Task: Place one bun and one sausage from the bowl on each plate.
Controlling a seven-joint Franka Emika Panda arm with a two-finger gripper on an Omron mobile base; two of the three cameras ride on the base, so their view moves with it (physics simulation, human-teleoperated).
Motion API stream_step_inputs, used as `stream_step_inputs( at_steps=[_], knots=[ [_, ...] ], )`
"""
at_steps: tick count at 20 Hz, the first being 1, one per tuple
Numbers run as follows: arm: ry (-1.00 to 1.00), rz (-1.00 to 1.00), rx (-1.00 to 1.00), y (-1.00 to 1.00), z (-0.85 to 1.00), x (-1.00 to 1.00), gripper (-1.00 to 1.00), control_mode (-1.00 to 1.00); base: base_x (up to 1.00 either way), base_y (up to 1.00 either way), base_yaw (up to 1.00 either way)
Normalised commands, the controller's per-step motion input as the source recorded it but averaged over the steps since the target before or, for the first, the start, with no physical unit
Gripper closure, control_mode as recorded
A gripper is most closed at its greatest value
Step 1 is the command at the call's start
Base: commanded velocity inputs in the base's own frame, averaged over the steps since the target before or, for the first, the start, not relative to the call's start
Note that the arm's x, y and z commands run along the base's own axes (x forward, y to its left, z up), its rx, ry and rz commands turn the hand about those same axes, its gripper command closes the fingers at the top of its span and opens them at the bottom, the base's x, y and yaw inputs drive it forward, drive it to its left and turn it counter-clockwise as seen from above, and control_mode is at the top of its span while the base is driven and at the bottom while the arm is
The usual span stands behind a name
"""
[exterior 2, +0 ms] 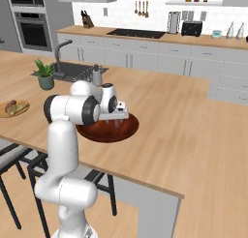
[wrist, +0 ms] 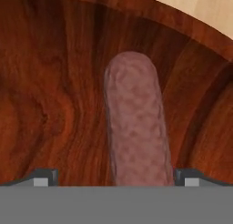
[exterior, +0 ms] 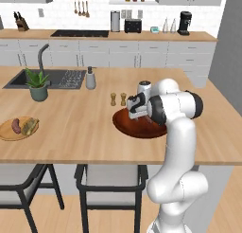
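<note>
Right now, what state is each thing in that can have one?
claw: open, lowered into the bowl, tips either side of the sausage
sausage: lying flat in the bowl, not gripped
bowl: on the counter, holds a sausage
plate: on the counter, already holds a bun and a sausage
stools: tucked under the counter
</note>
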Motion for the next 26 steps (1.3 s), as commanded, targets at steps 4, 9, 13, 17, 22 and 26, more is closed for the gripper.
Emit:
stream_step_inputs(
  at_steps=[4,9,13,17,22,26],
  knots=[
    [0.00,0.00,0.00,0.00,0.00,0.00,1.00,-1.00,0.00,0.00,0.00],
    [0.02,0.00,0.00,0.00,0.00,0.00,1.00,-1.00,0.00,0.00,0.00],
    [0.01,0.00,0.00,0.00,0.00,-0.02,1.00,-1.00,0.00,0.00,0.00],
    [0.00,0.00,0.00,-0.12,0.65,-0.40,1.00,-1.00,0.00,0.00,0.00],
    [0.01,0.00,0.00,-0.08,1.00,-0.77,1.00,-1.00,0.00,0.00,0.00],
    [0.03,0.02,-0.01,-0.11,0.81,-1.00,1.00,-1.00,0.00,0.00,0.00]
  ],
)
